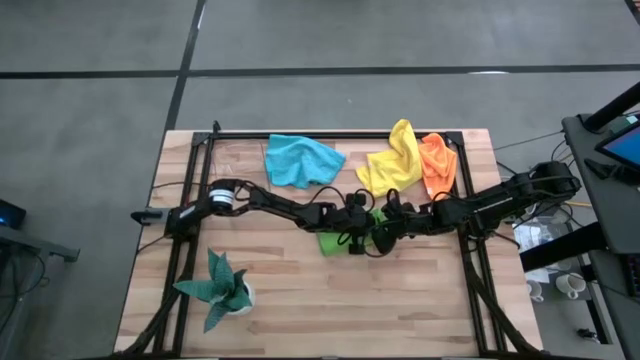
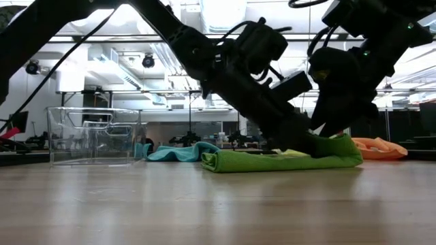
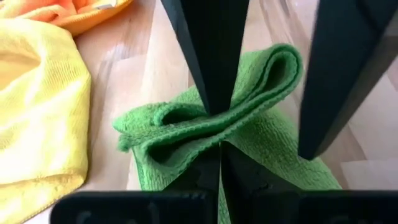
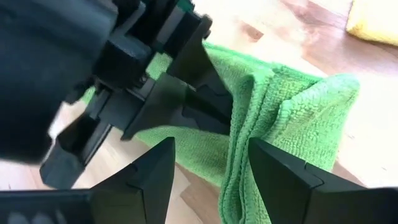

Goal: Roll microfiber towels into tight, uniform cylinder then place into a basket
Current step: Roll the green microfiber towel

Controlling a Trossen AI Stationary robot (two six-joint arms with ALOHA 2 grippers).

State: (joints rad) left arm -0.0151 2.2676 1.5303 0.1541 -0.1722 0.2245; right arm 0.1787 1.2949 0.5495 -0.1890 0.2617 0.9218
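With the lime green towel (image 1: 335,242) mid-counter pinched by the clamped left gripper (image 3: 214,127) and the right gripper (image 4: 208,165) spread apart around its fold, edges should probably be kept aligned so the roll gets wound tight.

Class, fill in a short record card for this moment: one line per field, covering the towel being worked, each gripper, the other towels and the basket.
Towel in work: green towel, folded, mid-table
Left gripper: jaws shut on a fold of the green towel
Right gripper: jaws open, straddling the towel's edge
Other towels: blue towel, yellow towel, orange towel, all loose, unrolled
Basket: clear; no towel seen inside
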